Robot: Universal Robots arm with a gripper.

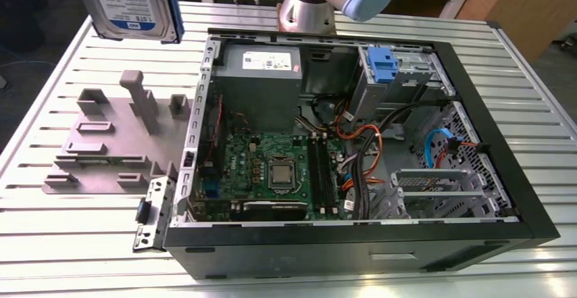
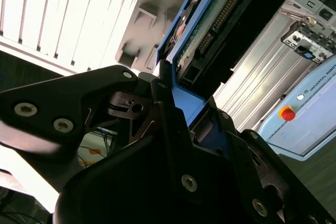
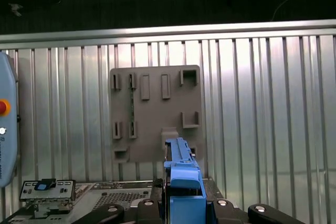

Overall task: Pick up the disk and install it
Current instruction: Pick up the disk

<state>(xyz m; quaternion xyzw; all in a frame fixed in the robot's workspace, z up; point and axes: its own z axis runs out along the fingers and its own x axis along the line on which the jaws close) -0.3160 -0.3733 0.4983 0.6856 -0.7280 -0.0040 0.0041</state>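
The disk (image 1: 126,4), a silver hard drive with a white-and-blue label and a blue carrier frame, hangs in the air at the exterior view's upper left, above the slatted table. In the second wrist view my black gripper (image 2: 178,103) is shut on the disk (image 2: 210,19), clamping its blue frame, with the green circuit board side showing. In the first wrist view the blue frame of the disk (image 3: 184,174) stands edge-on between the gripper (image 3: 184,204) fingers, over the grey holder plate (image 3: 155,114).
An open computer case (image 1: 505,196) lies on the table, with a motherboard (image 1: 270,169), a grey power supply (image 1: 259,75) and a drive cage with a blue latch (image 1: 383,65). The grey holder plate (image 1: 117,142) sits left of it. A teach pendant (image 2: 310,119) lies nearby.
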